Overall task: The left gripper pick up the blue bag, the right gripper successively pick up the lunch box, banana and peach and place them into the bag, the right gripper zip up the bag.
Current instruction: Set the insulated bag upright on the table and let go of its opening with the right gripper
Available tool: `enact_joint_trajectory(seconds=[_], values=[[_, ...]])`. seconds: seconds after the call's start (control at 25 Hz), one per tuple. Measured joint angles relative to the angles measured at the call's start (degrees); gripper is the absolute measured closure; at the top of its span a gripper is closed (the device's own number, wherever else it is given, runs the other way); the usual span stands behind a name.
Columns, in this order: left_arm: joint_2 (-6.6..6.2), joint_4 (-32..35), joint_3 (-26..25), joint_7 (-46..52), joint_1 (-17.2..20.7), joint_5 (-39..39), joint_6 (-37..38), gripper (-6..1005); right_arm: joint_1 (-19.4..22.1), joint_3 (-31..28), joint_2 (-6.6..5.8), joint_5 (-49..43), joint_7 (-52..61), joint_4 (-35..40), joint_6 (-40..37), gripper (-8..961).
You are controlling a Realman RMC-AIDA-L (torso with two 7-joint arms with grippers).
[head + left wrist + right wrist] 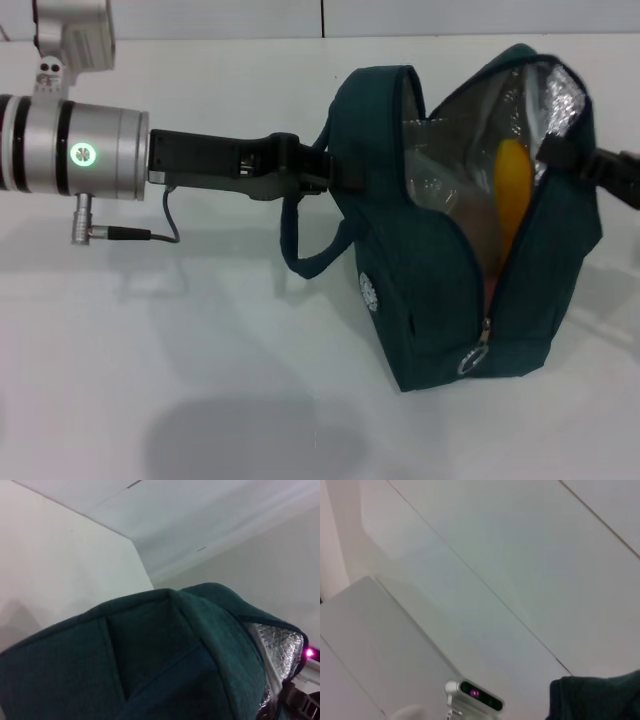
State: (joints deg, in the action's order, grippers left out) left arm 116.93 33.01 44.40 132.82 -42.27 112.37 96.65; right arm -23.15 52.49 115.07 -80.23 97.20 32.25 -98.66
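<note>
The blue bag (440, 290) stands open on the white table, its foil lining (520, 100) showing. The banana (512, 195) stands on end inside it, with a clear shape that may be the lunch box (440, 175) behind it. A pinkish patch low in the opening may be the peach (489, 288). My left gripper (325, 172) reaches in from the left and is shut on the bag's left rim by the handle (300, 250). My right gripper (570, 158) is at the bag's upper right rim. The ring zipper pull (474, 356) hangs low at the front. The bag's fabric fills the lower half of the left wrist view (150, 655).
The white table (200, 380) spreads in front of and left of the bag. The left arm's cable (165, 225) hangs beside its wrist. A corner of the bag (595, 697) and a small camera unit (475, 692) show in the right wrist view.
</note>
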Motion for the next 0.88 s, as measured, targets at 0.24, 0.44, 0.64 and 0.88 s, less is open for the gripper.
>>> enact_joint_trajectory(seconds=[0.24,0.44,0.64,0.88], values=[[0.2,-1.1,0.0,-1.2,0.2,1.5,-0.2,935,-0.5,0.1,0.06,-0.3,-1.1,-1.3,0.1,909],[0.08,-1.9,0.0,-1.6,0.2,1.5,0.2,934,-0.4,-0.2,0.02,-0.4,-0.7,-2.3,0.0,910],[0.28,-2.1,0.0,-1.8,0.2,1.3,0.2,934,1.0,-0.4,-0.42,-0.1,-1.1,-2.5,-0.5,873],[0.44,-2.2,0.0,-1.9,0.5,1.3,0.2,933,3.6,-1.8,-0.47,0.4,-5.4,-2.6,-3.1,669]])
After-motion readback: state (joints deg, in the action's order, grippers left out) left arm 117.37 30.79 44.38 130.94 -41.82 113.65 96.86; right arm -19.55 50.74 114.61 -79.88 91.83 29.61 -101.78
